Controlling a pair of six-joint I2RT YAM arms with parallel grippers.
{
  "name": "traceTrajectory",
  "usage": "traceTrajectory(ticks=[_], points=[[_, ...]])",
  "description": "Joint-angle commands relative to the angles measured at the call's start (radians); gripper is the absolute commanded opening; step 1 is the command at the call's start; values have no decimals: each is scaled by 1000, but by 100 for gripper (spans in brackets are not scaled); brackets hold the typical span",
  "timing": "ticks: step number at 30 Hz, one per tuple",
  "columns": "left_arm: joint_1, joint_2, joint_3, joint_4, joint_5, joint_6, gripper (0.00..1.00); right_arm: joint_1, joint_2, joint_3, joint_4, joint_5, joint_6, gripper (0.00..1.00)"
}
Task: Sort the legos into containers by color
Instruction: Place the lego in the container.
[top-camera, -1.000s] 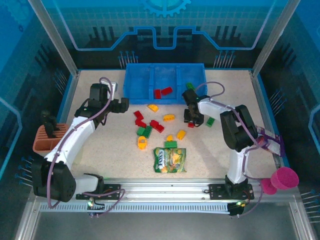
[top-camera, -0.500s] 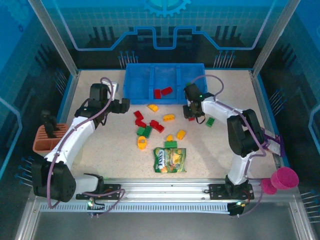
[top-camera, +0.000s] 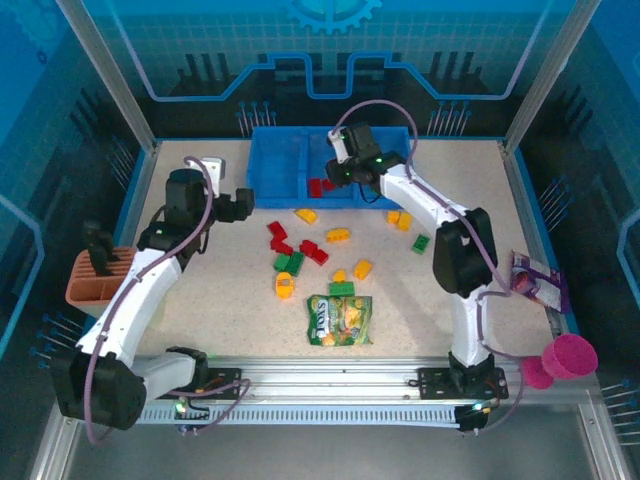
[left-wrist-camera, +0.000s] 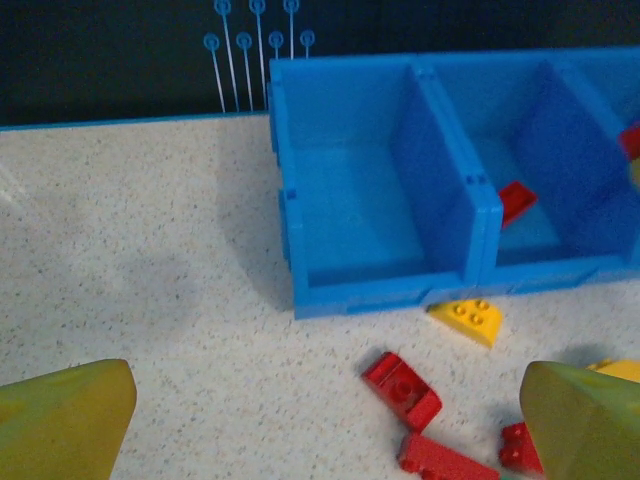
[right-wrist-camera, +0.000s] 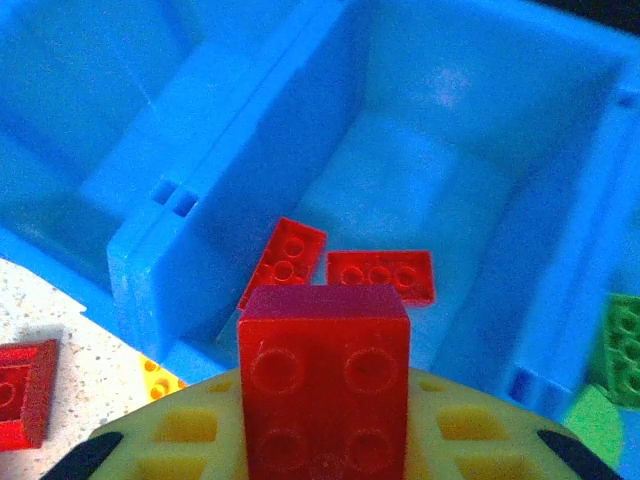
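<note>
Right gripper (top-camera: 343, 172) swung over low blue plastic tray (top-camera: 275, 165), clamping chunky red plastic block (right-wrist-camera: 323, 370); middle compartment (right-wrist-camera: 420, 170) lay below. Left gripper (left-wrist-camera: 320, 425) gaped.

left compartment (left-wrist-camera: 350, 210) open, legos (top-camera: 313, 252) cluttering centre

Both arms are showing white link shells and black joint housings. A purple cable is looping along the left arm (top-camera: 135, 290) and the right arm (top-camera: 425, 200). Black base blocks are sitting on a silver rail (top-camera: 330, 385), with small green lights glowing beside them. The left gripper (top-camera: 247, 203) fingers (left-wrist-camera: 65, 420) are showing yellow-green. The right gripper (top-camera: 335, 172) pad (right-wrist-camera: 190, 430) is showing a yellow waffle grid.
</note>
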Motion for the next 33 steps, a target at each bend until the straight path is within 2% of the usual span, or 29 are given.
traceTrajectory(ticks=[1, 6, 10, 14, 18, 21, 26, 28, 31, 33], points=[[4, 3, 14, 25, 97, -79, 99, 3, 73, 73, 10, -26, -45, 32], [12, 13, 35, 23, 276, -65, 99, -6, 183, 185, 25, -65, -50, 33], [39, 34, 42, 37, 356, -110, 99, -6, 303, 338, -21, -58, -63, 33], [51, 62, 76, 17, 290, -187, 99, -6, 382, 440, -35, -38, -63, 35], [54, 81, 85, 10, 296, -174, 99, -12, 464, 565, -91, -29, -65, 37], [52, 81, 76, 16, 312, -166, 99, -19, 511, 650, -139, -23, -66, 42], [3, 83, 100, -51, 313, -34, 99, -27, 505, 643, -136, -40, -57, 54], [-57, 82, 101, -56, 274, 51, 99, -26, 480, 620, -125, -49, -57, 60], [-181, 139, 152, -108, 161, 244, 99, -26, 420, 573, -105, -78, -48, 63], [-240, 195, 192, -140, 143, 356, 98, -23, 363, 533, -102, -99, -47, 65]])
